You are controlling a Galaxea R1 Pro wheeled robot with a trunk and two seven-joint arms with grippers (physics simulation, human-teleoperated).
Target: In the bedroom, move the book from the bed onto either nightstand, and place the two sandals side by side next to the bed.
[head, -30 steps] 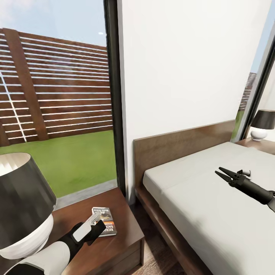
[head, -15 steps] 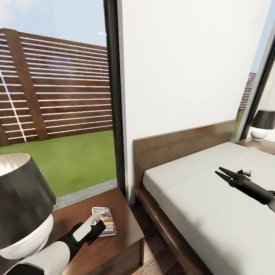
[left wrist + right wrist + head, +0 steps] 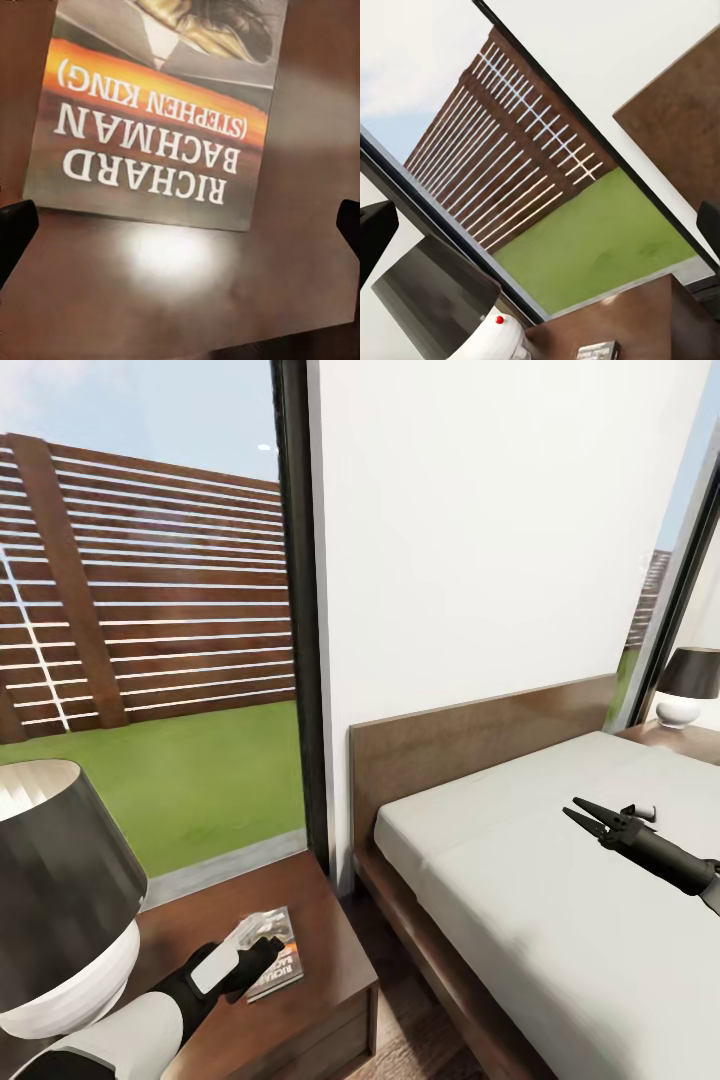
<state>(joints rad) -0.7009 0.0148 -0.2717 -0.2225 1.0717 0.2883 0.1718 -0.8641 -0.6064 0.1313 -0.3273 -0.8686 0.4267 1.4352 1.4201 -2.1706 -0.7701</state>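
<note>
Book [image 3: 272, 967] lies flat on the nightstand [image 3: 330, 930], cover up, w/ orange band and white lettering "RICHARD BACHMAN (STEPHEN KING)" readable in the left wrist view [image 3: 161, 112]. Nightstand sits just beside the bed [image 3: 560, 920], at the headboard end, w/ a tall window behind it showing grass and a slatted fence. Left tool [image 3: 262, 952] is over the book's near edge, low to the surface; jaws wide, both fingertips [image 3: 15, 229] spread at the edges of the wrist view, nothing gripped. Lamp [image 3: 60, 890] w/ dark shade and white base stands on the same nightstand, at the left. Right tool [image 3: 575, 812] hovers over the off-white mattress, well apart from the book; jaws parted, empty. Second lamp [image 3: 688, 685] on the far nightstand [image 3: 665, 738] across the bed. Right wrist view also catches the book [image 3: 598, 350], tiny, on the wood top.
</note>
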